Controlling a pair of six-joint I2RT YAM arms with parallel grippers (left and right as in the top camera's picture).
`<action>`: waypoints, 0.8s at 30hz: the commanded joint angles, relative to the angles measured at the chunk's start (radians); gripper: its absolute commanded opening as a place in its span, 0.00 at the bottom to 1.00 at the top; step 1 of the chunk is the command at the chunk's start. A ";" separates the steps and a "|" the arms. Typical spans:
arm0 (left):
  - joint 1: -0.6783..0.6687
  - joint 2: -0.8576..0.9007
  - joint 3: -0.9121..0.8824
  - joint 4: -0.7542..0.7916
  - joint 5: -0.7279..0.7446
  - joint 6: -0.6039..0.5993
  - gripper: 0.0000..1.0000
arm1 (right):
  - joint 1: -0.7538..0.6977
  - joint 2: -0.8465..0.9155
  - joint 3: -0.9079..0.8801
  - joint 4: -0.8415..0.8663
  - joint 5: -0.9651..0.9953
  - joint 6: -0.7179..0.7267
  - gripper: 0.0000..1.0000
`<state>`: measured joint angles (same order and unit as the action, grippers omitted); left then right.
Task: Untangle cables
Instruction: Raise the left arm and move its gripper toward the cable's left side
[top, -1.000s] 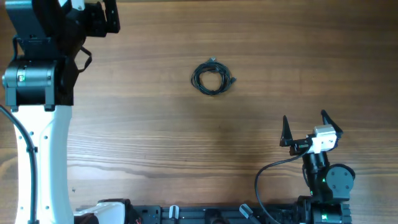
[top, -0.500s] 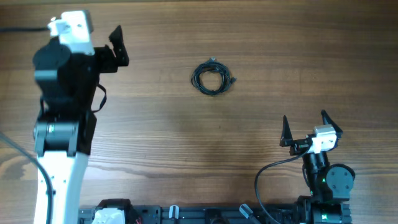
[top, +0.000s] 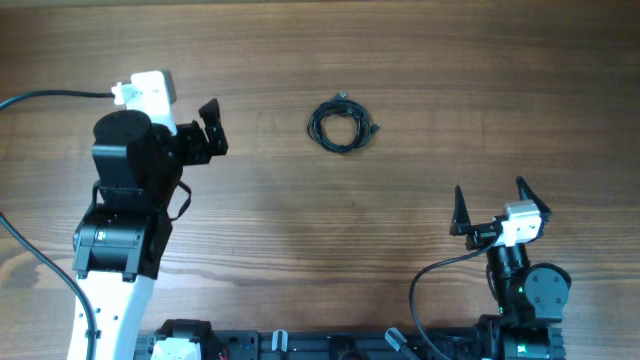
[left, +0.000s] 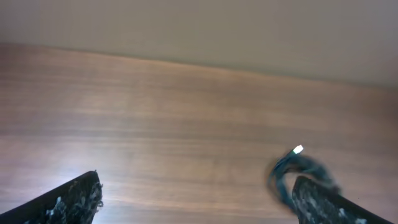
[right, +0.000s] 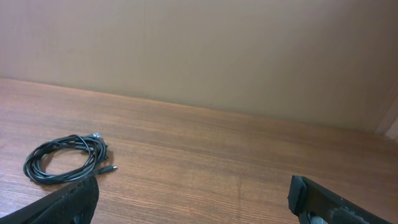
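On the table (top: 420, 60), the coiled cables (top: 342, 124) are left unmoved near the middle. The left hand (top: 212, 128), spread apart, is brought nearer them, and the right hand (top: 492, 203) is kept spread wide.

The left arm (top: 120, 230) reaches in from the near left, its left gripper (top: 213, 128) pointing to the far side, jaws spread wide (each tip sits at a corner of the wrist view). The right arm (top: 525, 285) sits folded at the near right, its right gripper (top: 490, 200) likewise parted.
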<state>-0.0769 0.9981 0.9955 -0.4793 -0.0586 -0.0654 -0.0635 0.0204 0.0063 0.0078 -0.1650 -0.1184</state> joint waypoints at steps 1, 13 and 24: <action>-0.005 -0.005 -0.003 -0.067 -0.074 0.127 0.95 | -0.005 -0.006 -0.001 0.005 -0.016 -0.011 1.00; -0.005 -0.002 -0.003 -0.163 -0.026 0.064 1.00 | -0.005 -0.006 -0.001 0.005 -0.016 -0.011 1.00; -0.005 0.000 -0.003 -0.161 0.021 -0.006 1.00 | -0.005 -0.006 -0.001 0.005 -0.016 -0.011 1.00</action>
<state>-0.0776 0.9977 0.9955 -0.6514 -0.0734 -0.0227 -0.0635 0.0204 0.0063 0.0078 -0.1650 -0.1184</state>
